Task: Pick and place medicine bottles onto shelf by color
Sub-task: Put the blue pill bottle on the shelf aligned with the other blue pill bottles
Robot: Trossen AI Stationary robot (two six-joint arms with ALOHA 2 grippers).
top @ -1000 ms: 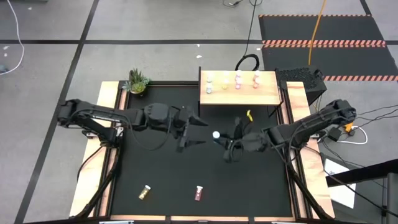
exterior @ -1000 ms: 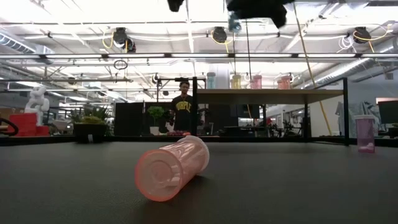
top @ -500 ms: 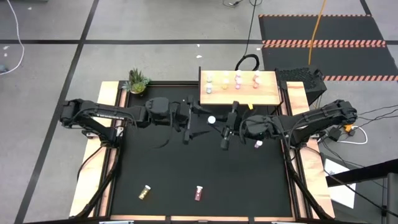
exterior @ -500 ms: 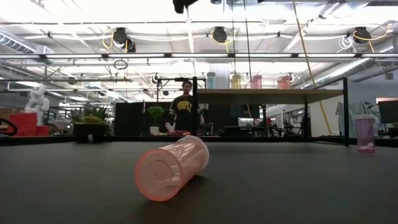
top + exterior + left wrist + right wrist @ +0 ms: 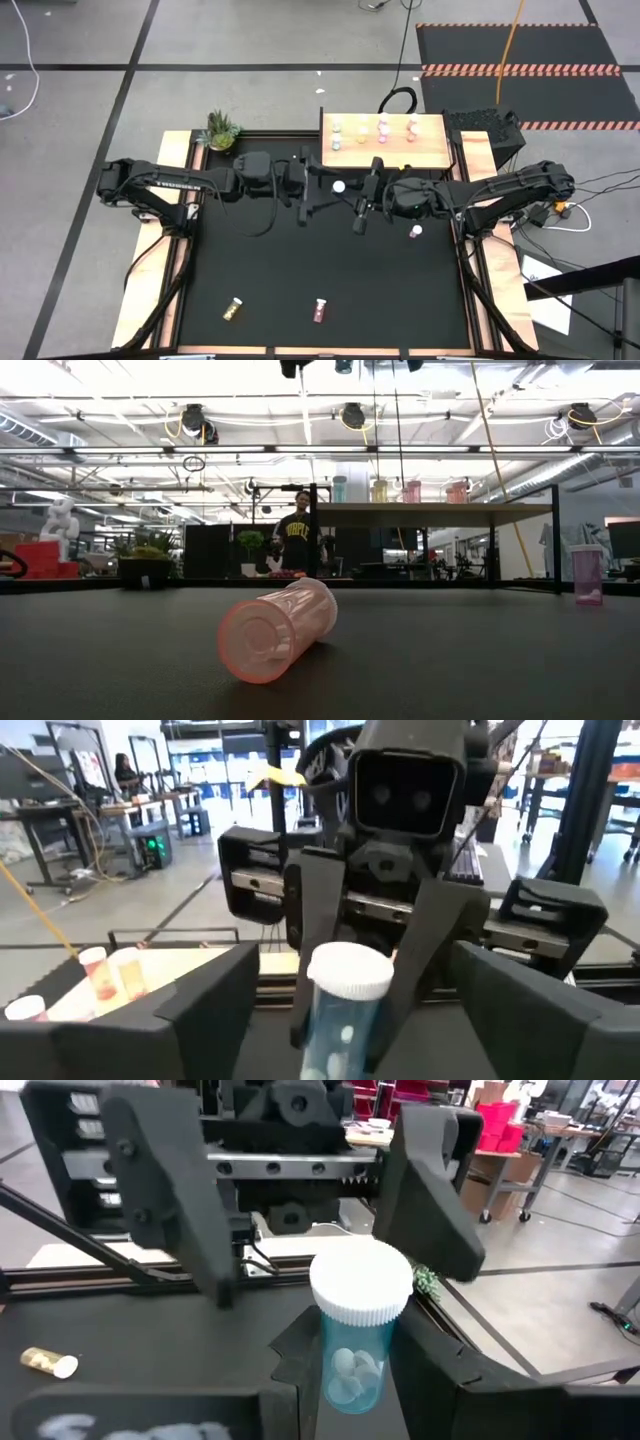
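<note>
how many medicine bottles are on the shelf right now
8, in two rows of four along the shelf, each row: whitish bottle, yellow bottle, pink bottle, second pink bottle. No others show there.

Teal bottle [image 5: 358, 1330], white cap, upright, held in the air just in front of the shelf [image 5: 385, 152]. Shelf: pale wood, eight bottles in two rows on top: two teal [image 5: 337, 131], two yellow [image 5: 361, 129], four pink [image 5: 383, 127]. Pink bottle [image 5: 415, 231] upright near the table's right rail. Yellow-gold [image 5: 233, 309] and dark red [image 5: 319, 310] bottles lie on their sides near the front edge.
</note>
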